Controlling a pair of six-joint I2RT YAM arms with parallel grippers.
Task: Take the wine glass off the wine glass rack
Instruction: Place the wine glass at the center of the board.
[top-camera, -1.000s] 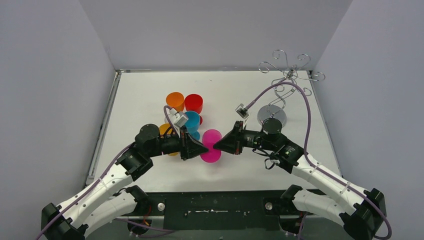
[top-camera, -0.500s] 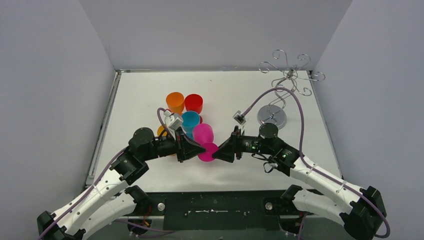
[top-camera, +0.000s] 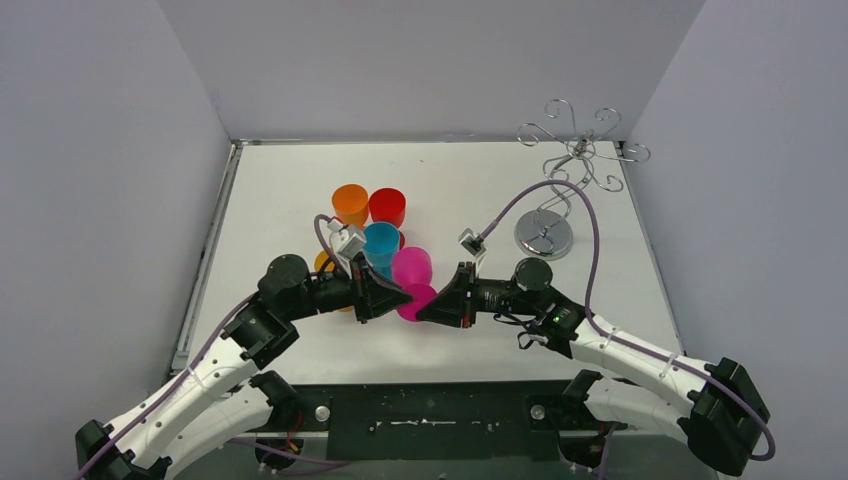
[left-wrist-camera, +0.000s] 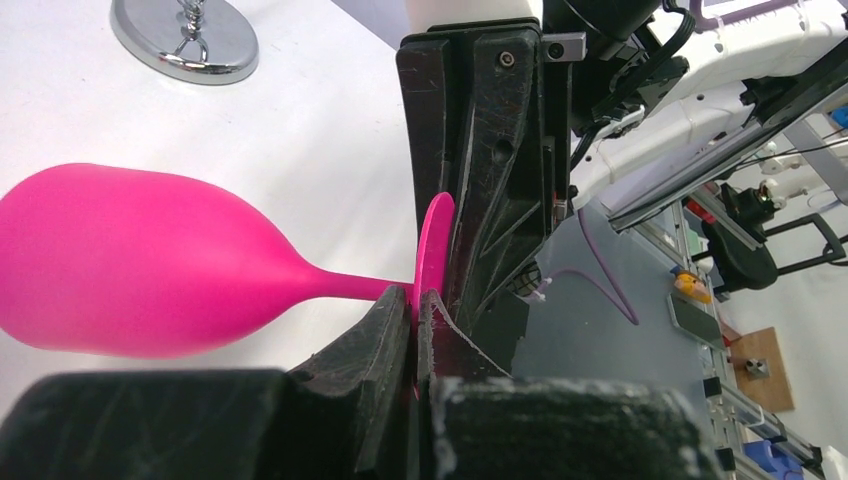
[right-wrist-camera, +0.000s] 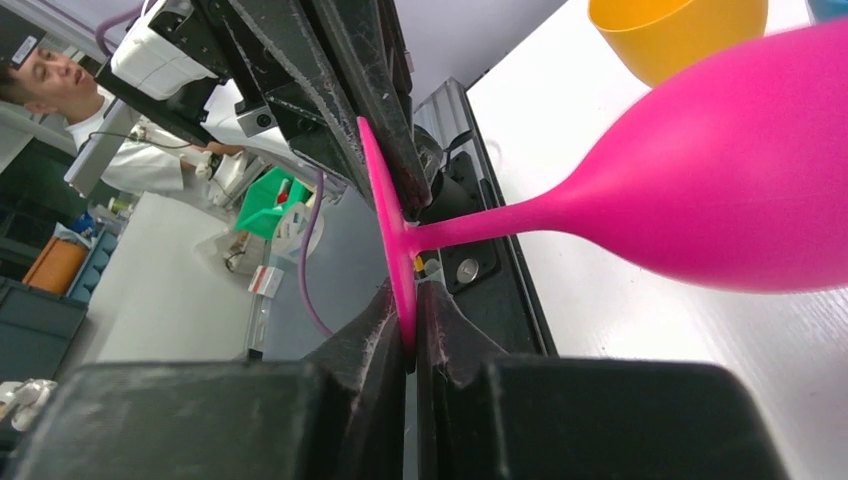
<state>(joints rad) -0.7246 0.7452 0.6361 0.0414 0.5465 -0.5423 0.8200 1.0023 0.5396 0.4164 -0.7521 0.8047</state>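
Pinches the foot of the pink wine glass (top-camera: 410, 268) in the closed left gripper (top-camera: 400, 297) and, just re-clamped, the right gripper (top-camera: 425, 308), bowl sideways beside the coloured cups (top-camera: 387, 206), well apart from the wine glass rack (top-camera: 570, 160), so apparently already removed.

Top view looks down; both close wrist views share the wine glass (left-wrist-camera: 140, 265).

Surface: flat white tabletop (top-camera: 280, 190), matte, w/ grey walls on 3 sides.

Standing on it, L-centre cluster, close together:
- orange plastic cup (top-camera: 350, 203), farthest back
- red plastic cup (top-camera: 387, 207), just beside the orange one on its R
- teal-blue plastic cup (top-camera: 381, 243), in front of those two
- yellow-orange plastic cup (top-camera: 327, 262), nearest, mostly hidden under an arm.

Far R corner: silver wire wine glass rack (top-camera: 575, 155), upright on its round chrome disc base (top-camera: 544, 235), well apart from the cups.
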